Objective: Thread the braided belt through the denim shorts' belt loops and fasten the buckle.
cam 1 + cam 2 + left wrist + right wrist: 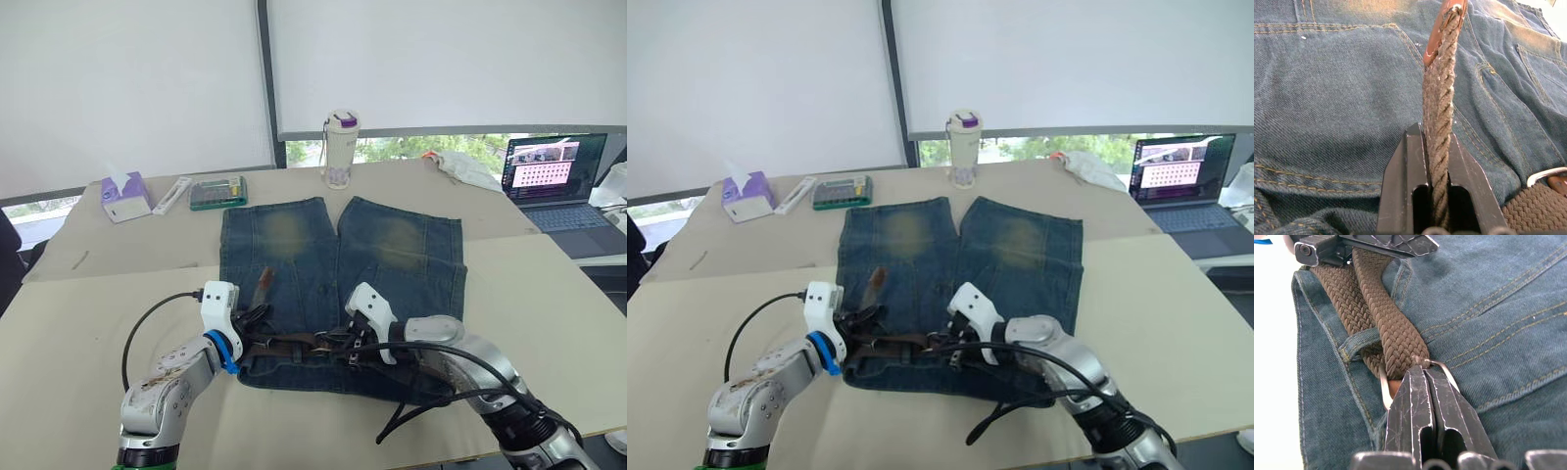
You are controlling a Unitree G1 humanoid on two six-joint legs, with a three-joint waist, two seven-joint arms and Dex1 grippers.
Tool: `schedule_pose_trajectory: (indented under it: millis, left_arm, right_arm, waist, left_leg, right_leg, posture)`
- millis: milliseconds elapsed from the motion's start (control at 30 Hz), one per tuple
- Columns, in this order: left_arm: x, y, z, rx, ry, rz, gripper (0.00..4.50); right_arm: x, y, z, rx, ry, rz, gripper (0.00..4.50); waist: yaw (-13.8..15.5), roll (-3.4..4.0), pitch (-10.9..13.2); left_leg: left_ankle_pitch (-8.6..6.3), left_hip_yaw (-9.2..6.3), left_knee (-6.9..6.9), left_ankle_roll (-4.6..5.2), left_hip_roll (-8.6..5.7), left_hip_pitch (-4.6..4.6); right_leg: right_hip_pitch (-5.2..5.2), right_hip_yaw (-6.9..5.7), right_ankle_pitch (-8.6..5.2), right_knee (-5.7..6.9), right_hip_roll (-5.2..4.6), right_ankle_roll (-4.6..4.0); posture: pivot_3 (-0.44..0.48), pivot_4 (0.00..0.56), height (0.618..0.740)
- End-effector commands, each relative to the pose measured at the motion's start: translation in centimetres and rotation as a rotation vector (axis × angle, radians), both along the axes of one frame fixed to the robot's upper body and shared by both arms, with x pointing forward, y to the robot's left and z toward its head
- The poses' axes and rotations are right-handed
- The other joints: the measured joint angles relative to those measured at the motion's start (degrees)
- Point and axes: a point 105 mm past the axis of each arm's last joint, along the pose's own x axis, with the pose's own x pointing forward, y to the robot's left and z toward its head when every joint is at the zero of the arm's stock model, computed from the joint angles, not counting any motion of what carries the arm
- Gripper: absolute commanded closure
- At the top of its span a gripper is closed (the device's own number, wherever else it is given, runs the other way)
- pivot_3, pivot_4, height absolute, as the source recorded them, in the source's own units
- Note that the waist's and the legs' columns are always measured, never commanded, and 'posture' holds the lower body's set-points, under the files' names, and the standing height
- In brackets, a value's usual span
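— Belt is lying along the shorts' waistband, going through the buckle.
— Who is holding it?
— Left gripper is pinching the strap; right gripper is squeezing the buckle. Fastening probably needs pulling next.

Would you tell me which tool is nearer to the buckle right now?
Right. The right tool is shut on the buckle at the waistband; the left tool grips the belt farther along, near its leather tip.
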Motion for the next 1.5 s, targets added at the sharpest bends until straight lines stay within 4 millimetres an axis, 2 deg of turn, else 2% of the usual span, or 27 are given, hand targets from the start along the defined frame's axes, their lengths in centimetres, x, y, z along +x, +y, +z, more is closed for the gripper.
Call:
schedule_pose_trajectory:
  millis: [33,167,467,633,833,1067,1133,1200,1233,1267,1400,1500]
  left_arm:
    - [0.5,0.8,1.1,-0.007,-0.052,0.046,4.50]
    - [1.0,0.9,1.8,-0.034,-0.076,0.069,4.50]
    - [2.3,0.7,4.4,-0.088,-0.153,0.089,4.50]
    - [2.6,0.1,5.2,-0.104,-0.173,0.069,4.50]
    - [3.4,-1.4,6.5,-0.131,-0.206,0.025,4.50]
    - [3.8,-6.3,8.2,-0.198,-0.232,-0.162,4.50]
    - [4.3,-8.4,8.7,-0.236,-0.232,-0.232,4.50]
    - [4.5,-9.8,9.1,-0.265,-0.232,-0.281,4.50]
    - [4.5,-10.9,9.3,-0.286,-0.226,-0.328,4.50]
    - [4.4,-12.1,9.3,-0.299,-0.211,-0.387,4.50]
    - [4.1,-15.4,8.1,-0.304,-0.135,-0.532,4.50]
    - [4.0,-17.2,5.1,-0.187,-0.045,-0.592,4.50]
  right_arm:
    - [-1.4,-0.2,-3.9,-0.104,0.121,0.034,4.48]
    - [-1.7,0.0,-4.8,-0.135,0.147,0.068,4.48]
    - [-3.0,-0.9,-7.0,-0.233,0.190,0.124,4.48]
    - [-3.4,-1.0,-7.8,-0.266,0.207,0.146,4.48]
    - [-3.4,-1.3,-8.7,-0.333,0.213,0.169,4.48]
    - [-3.4,-1.4,-9.4,-0.405,0.197,0.228,4.48]
    - [-3.5,-1.2,-9.5,-0.409,0.198,0.238,4.48]
    - [-3.6,-1.2,-9.6,-0.414,0.198,0.243,4.48]
    - [-3.7,-1.2,-9.6,-0.414,0.201,0.243,4.48]
    - [-3.9,-1.3,-9.7,-0.416,0.204,0.242,4.48]
    - [-4.4,-1.6,-9.9,-0.397,0.223,0.215,4.48]
    - [-4.6,-1.8,-9.9,-0.382,0.221,0.179,4.48]
  waist:
    - [-0.1,-0.03,-0.1]
    - [-0.2,-0.12,-0.2]
    - [-0.5,-0.32,-0.7]
    - [-0.6,-0.28,-0.8]
    - [-0.6,-0.28,-0.8]
    - [-0.7,-0.24,-0.9]
    - [-0.7,-0.23,-0.9]
    - [-0.7,-0.24,-0.9]
    - [-0.7,-0.24,-0.9]
    - [-0.7,-0.24,-0.9]
    - [-0.7,-0.17,-1.0]
    - [-0.5,-0.31,-1.1]
  left_leg:
    - [0.00,0.00,-0.02,0.00,0.00,0.01]
    - [0.11,0.02,-0.16,-0.19,0.01,0.14]
    - [0.14,0.02,-0.34,-0.25,0.01,0.26]
    - [0.16,0.00,-0.36,-0.30,0.02,0.31]
    - [0.08,-0.11,-0.45,-0.21,0.03,0.75]
    - [0.11,-0.12,-0.45,-0.32,0.01,0.82]
    - [0.09,-0.14,-0.46,-0.31,0.01,0.91]
    - [-0.02,-0.16,-0.46,-0.21,0.01,1.17]
    - [-0.23,-0.18,-0.47,0.10,0.01,1.26]
    - [-0.30,-0.18,-0.46,0.14,0.00,1.41]
    - [-0.07,-0.19,-0.46,-0.28,-0.01,1.47]
    - [-0.14,-0.24,-0.46,-0.23,-0.02,1.44]
  right_leg:
    - [0.00,0.01,0.00,0.00,0.00,0.00]
    - [0.05,0.01,-0.01,-0.02,0.01,-0.02]
    - [0.13,0.00,-0.04,-0.10,0.02,-0.03]
    - [0.23,0.00,-0.05,-0.20,0.02,-0.02]
    - [0.92,-0.19,-0.07,-0.66,0.05,0.00]
    - [1.09,-0.23,-0.08,-0.71,0.06,0.02]
    - [1.34,-0.26,-0.13,-0.74,0.05,0.10]
    - [1.76,-0.30,-0.31,-0.78,0.03,0.33]
    - [1.82,-0.31,-0.58,-0.76,0.01,0.74]
    - [1.85,-0.30,-0.59,-0.76,0.01,0.75]
    - [1.80,-0.30,-0.59,-0.76,0.00,0.73]
    - [1.84,-0.29,-0.60,-0.78,-0.06,0.73]
  posture:
    - [0.000,0.150,0.740]
    - [0.000,0.150,0.740]
    - [0.000,0.150,0.740]
    - [0.000,0.150,0.740]
    - [0.000,0.150,0.740]
    - [0.000,0.150,0.740]
    - [0.000,0.150,0.740]
    - [0.000,0.150,0.740]
    - [0.000,0.150,0.740]
    - [0.000,0.150,0.740]
    - [0.000,0.150,0.740]
    - [0.000,0.150,0.740]
